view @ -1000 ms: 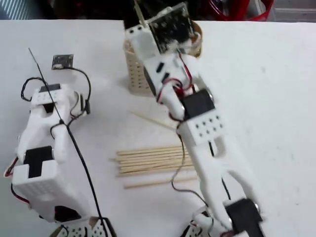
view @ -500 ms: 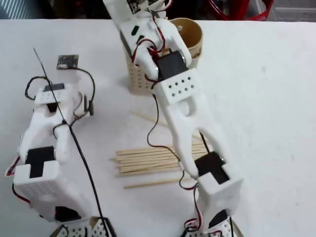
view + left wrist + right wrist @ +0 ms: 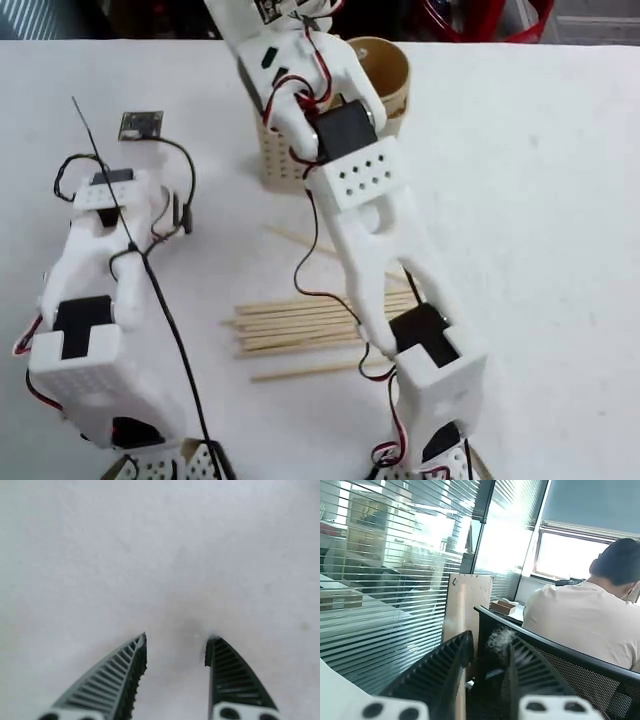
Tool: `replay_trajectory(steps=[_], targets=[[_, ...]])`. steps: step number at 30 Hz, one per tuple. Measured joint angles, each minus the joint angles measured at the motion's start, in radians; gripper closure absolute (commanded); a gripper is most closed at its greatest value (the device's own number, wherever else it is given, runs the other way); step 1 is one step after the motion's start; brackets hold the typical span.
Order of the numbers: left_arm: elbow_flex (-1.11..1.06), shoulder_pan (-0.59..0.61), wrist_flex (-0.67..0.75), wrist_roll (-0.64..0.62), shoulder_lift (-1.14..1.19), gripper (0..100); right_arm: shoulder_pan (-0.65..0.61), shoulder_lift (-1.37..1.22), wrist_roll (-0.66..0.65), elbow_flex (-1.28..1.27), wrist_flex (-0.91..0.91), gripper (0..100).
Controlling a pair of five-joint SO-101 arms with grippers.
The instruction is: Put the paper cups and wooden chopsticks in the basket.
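Right hand point(image 3: 490, 642) sits up over the basket point(image 3: 272, 155), fingers apart, a wooden chopstick in it. Drop-off spot, I'd guess. The wooden chopsticks point(image 3: 290, 328) lie bunched on the table point(image 3: 540, 200) near the basket. Left hand point(image 3: 175, 642) is released too, parked low over bare table.

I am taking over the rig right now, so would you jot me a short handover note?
Left gripper: open, empty, over bare table.
Right gripper: open, raised, pointing out into the room; its arm reaches over the basket.
Paper cup: at the basket; I cannot tell whether it is inside.
Chopsticks: heaped on the table between the arms, a few loose beside the heap.
Left to do: all visible chopsticks into the basket.
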State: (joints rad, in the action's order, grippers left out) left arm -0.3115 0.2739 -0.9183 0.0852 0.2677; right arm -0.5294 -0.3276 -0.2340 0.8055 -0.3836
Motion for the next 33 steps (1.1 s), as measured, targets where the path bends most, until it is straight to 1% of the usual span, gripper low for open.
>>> replay_trajectory(steps=[3, 5, 7, 9, 13, 17, 20, 21, 23, 25, 28, 30, 33], targets=[[0.0, 0.0, 0.0, 0.0, 0.0, 80, 0.0, 0.0, 0.0, 0.0, 0.0, 89.2], [0.0, 0.0, 0.0, 0.0, 0.0, 80, -0.002, 0.0, -0.012, 0.0, -0.011, 92.3], [0.0, 0.0, 0.0, 0.0, 0.0, 80, -0.018, 0.0, -0.032, 0.005, -0.057, 97.8], [0.0, 0.0, 0.0, 0.0, 0.0, 80, -0.044, 0.003, -0.055, 0.006, -0.144, 97.6], [0.0, 0.0, 0.0, 0.0, 0.0, 80, -0.097, 0.081, -0.147, 0.006, -0.454, 96.1], [0.0, 0.0, 0.0, 0.0, 0.0, 80, -0.109, 0.209, -0.285, 0.008, -0.873, 95.9], [0.0, 0.0, 0.0, 0.0, 0.003, 80, -0.109, 0.241, -0.393, -0.005, -1.203, 96.0], [0.0, 0.0, 0.0, 0.0, 0.003, 80, -0.107, 0.252, -0.411, -0.043, -1.272, 96.0], [0.0, 0.0, 0.0, 0.0, 0.003, 80, -0.072, 0.27, -0.436, -0.153, -1.31, 95.9], [0.0, 0.0, 0.0, 0.0, 0.003, 80, -0.041, 0.285, -0.503, -0.29, -1.326, 95.9], [0.0, 0.0, 0.0, 0.0, 0.003, 80, -0.044, 0.324, -0.588, -0.535, -1.326, 95.9], [0.0, 0.0, 0.0, 0.0, 0.003, 80, -0.051, 0.364, -0.606, -0.701, -1.27, 95.3], [0.0, 0.0, 0.0, 0.0, 0.003, 80, -0.046, 0.4, -0.617, -0.934, -1.128, 88.0]])
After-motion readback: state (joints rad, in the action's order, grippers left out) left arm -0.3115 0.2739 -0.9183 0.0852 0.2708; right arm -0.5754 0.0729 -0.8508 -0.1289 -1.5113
